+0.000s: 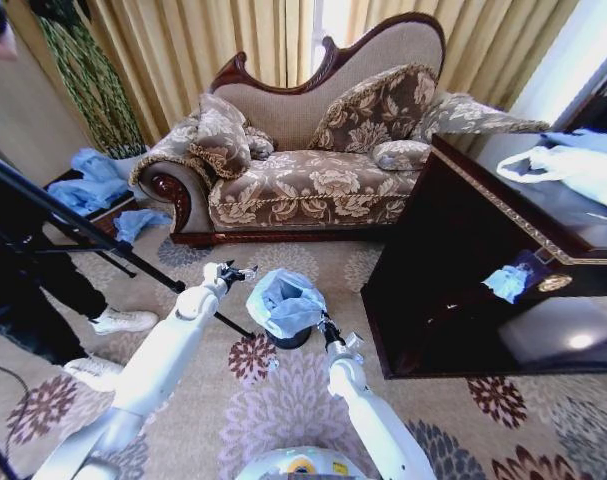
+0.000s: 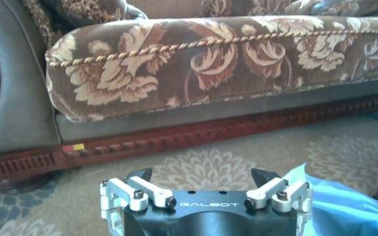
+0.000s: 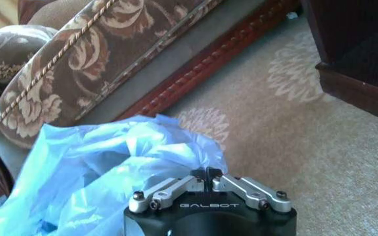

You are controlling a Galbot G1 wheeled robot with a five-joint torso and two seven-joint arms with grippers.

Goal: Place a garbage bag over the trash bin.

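From my head, the garbage bag point(image 1: 285, 303) drapes over the trash bin point(image 1: 293, 340) on the carpet before the sofa point(image 1: 313, 180), between my arms. At my left wrist, my left end effector point(image 2: 202, 178) is spread apart, the bag just beside it. At my right wrist, my right end effector point(image 3: 206, 175) is pinched together on the bag's edge.

The bag point(image 1: 284, 303) sits over the bin point(image 1: 292, 339) on the carpet point(image 1: 283, 400), sofa point(image 1: 313, 180) behind, cabinet point(image 1: 463, 270) right.
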